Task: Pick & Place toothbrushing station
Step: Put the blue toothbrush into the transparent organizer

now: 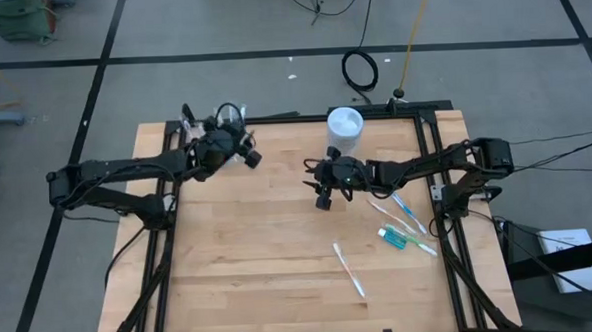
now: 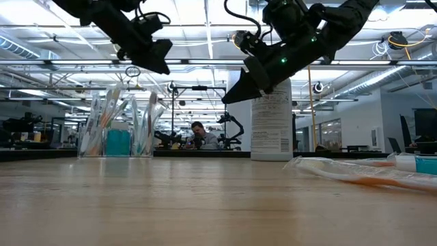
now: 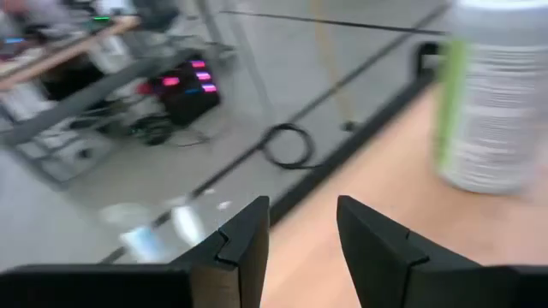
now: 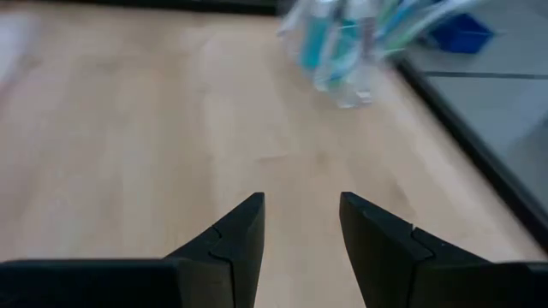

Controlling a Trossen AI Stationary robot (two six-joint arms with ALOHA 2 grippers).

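Clear cup [image 2: 117, 134] already packed with brushes; loose toothbrushes [image 1: 409, 221] remain right. Left gripper [image 1: 247, 153] and right gripper [image 1: 322, 190] both spread, empty.

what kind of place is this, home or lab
Most likely a robotics lab or workshop, not a home: a person at a bench beyond the wooden table, another robot arm behind, and exposed ceiling ducts and lights.
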